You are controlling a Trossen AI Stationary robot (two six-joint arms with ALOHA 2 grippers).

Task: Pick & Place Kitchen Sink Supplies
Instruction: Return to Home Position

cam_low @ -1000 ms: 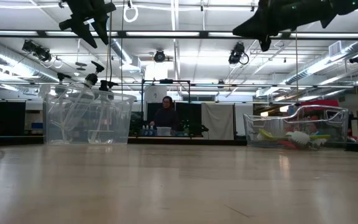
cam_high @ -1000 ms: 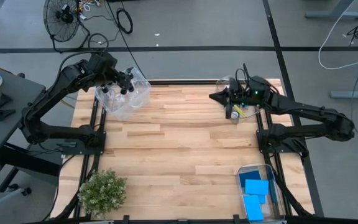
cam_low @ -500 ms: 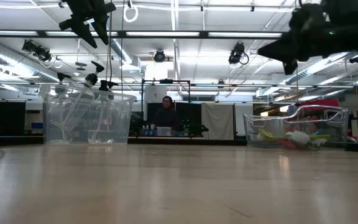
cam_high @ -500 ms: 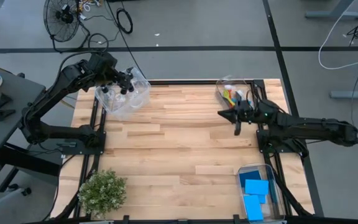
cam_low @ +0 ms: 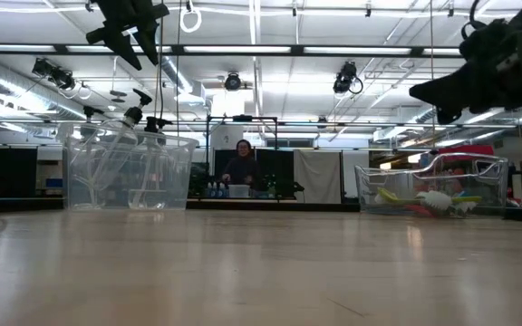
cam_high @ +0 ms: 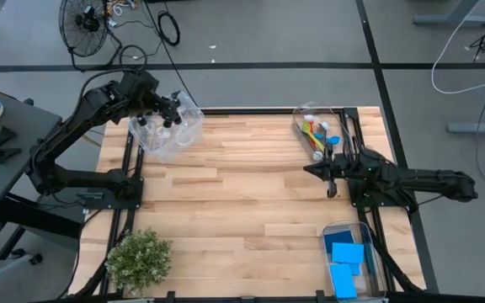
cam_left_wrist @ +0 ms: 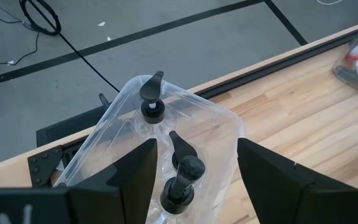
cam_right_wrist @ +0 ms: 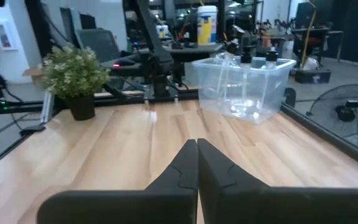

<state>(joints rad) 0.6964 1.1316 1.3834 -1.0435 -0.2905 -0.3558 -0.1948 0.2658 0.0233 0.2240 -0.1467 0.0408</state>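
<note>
From above: a wooden table (cam_high: 234, 202) with a broad open stretch of planks across its middle, and everything else set out toward the corners and edges. At the far left corner, a clear bottle bin (cam_high: 183, 135), with the left gripper (cam_high: 170, 113) poised directly over it. At the far right corner, a clear brush bin (cam_high: 298, 118) holding coloured brushes (cam_high: 317, 133). Along the near right edge, a sponge bin (cam_high: 369, 244) with flat blue sponges (cam_high: 348, 252) inside. At the near left corner, a potted plant (cam_high: 140, 259). Right gripper (cam_high: 320, 170) over open wood just inside the right edge, between brush bin and sponge bin, touching neither.

From table height: bare tabletop running to the far edge. On the left, the bottle bin (cam_low: 130, 172) with black-topped bottles (cam_low: 134, 115) standing upright in it, and the left gripper (cam_low: 125, 36) high above. On the right, the brush bin (cam_low: 433, 186) with the right gripper (cam_low: 442, 91) well above it. Beyond the table, a person (cam_low: 240, 163) far back in the room.

From the left wrist: two dark fingers (cam_left_wrist: 129, 177) spread wide apart, gripping nothing, with the bottles (cam_left_wrist: 185, 177) and the bin's rim (cam_left_wrist: 114, 118) straight below between them.

From the right wrist: both fingers (cam_right_wrist: 185, 168) pressed together, gripping nothing, aimed across open planks (cam_right_wrist: 129, 143) toward the potted plant (cam_right_wrist: 73, 74) and the bottle bin (cam_right_wrist: 244, 87) at the opposite edge.
</note>
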